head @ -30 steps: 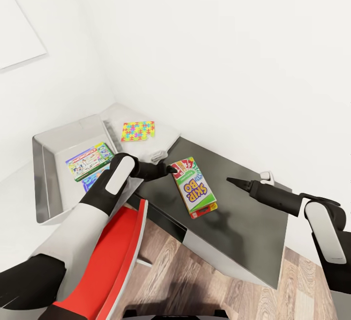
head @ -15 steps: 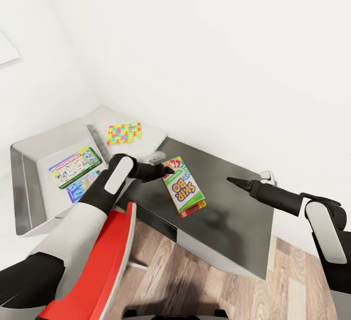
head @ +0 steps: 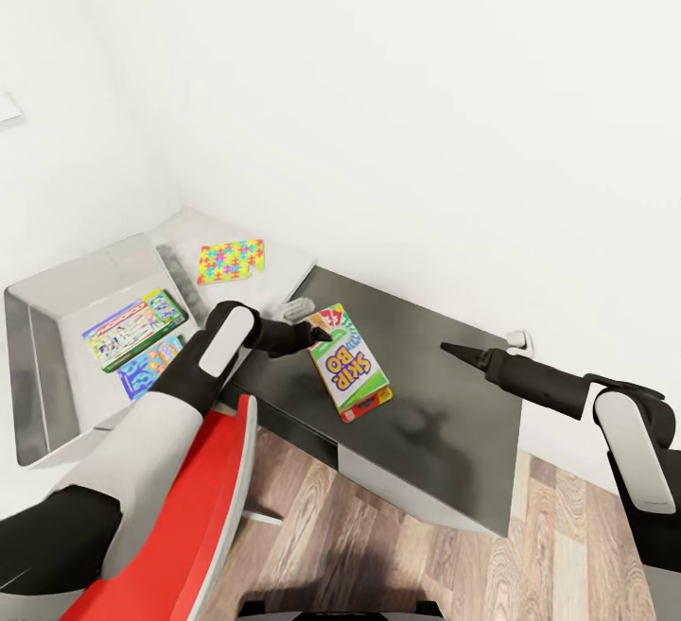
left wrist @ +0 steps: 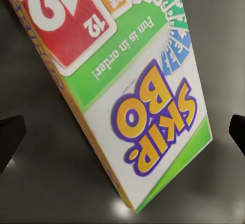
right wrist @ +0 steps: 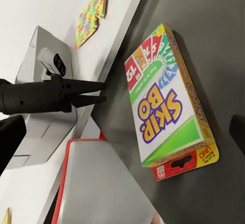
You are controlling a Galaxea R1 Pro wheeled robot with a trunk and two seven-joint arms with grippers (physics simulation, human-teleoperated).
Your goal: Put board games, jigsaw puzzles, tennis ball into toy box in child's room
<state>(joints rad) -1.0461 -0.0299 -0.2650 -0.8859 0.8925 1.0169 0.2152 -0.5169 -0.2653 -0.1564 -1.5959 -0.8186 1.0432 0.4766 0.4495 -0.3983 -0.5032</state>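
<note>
skip-bo box (head: pixel 346 363) lies flat on the dark grey cabinet (head: pixel 445 432), with a red hang tab that peeks out at its near end. my left gripper (head: pixel 322 328) sits at the box's far corner with fingers narrow and nothing between them; in the right wrist view the tips nearly meet just short of the box edge. my right gripper (head: pixel 454 351) hangs over the cabinet well apart from the box, and i cannot tell whether it is open or closed.

risk, as i judge it: the box is flat and wide, so narrow fingers would push it rather than grip it and could shove it toward the cabinet's front edge.

toy box (head: pixel 43 342) sits on the pale table (head: pixel 284 267) and holds a green-edged printed game box (head: pixel 132 328) and a blue printed one (head: pixel 151 363). a jigsaw puzzle (head: pixel 230 260) lies on the table beside the bin, not yet inside.
</note>
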